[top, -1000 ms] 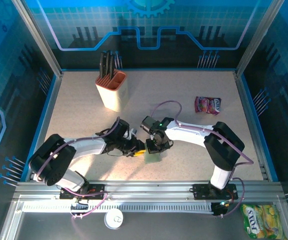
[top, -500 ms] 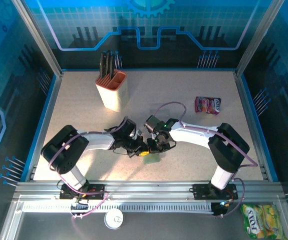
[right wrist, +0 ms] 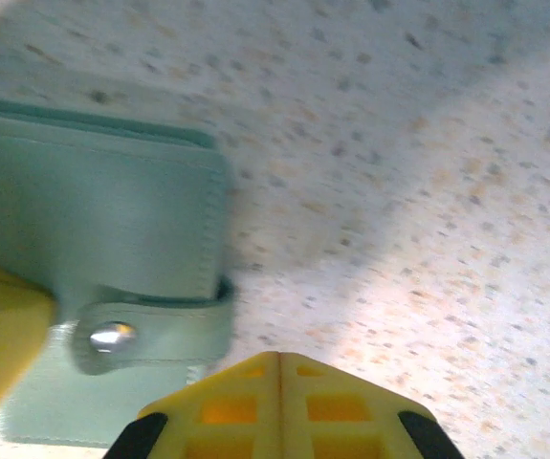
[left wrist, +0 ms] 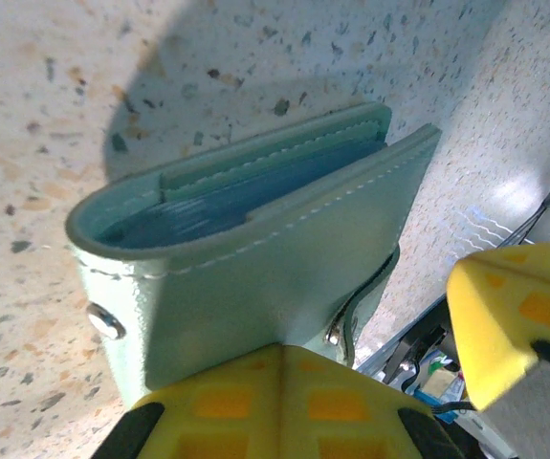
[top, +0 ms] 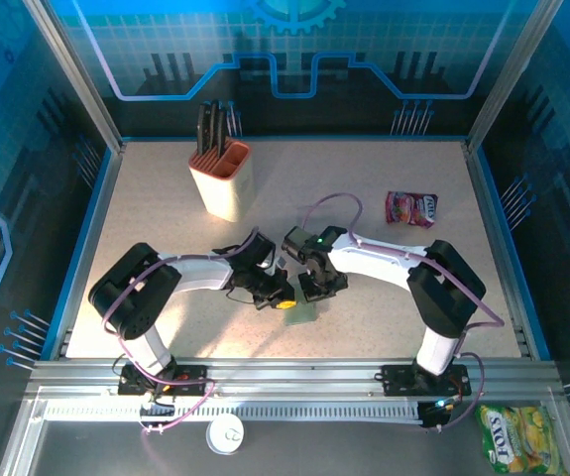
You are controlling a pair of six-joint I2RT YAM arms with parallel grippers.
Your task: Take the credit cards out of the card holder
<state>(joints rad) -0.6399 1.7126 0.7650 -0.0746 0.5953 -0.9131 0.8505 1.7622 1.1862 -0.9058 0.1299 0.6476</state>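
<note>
- Speckled beige desk (top: 364,178), brightly lit at its near side.
- Blue circuit-patterned walls (top: 294,59) left, far and right.
- Aluminium rail (top: 294,375) along the near edge.

Left pincer (top: 285,298) shifted right, now closed, seemingly on the card holder (top: 301,314), elbow swung inward

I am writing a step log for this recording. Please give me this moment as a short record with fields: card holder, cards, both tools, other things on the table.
card holder: pale green-blue, at the near middle of the table, between the two tools, pocket open
cards: blue edges visible inside the pocket, not yet taken out
left tool: shut, right at the holder's outer panel; grip unclear
right tool: shut, next to the holder's snap strap; grip unclear
other things: knife block far left, pink snack packet far right
</note>
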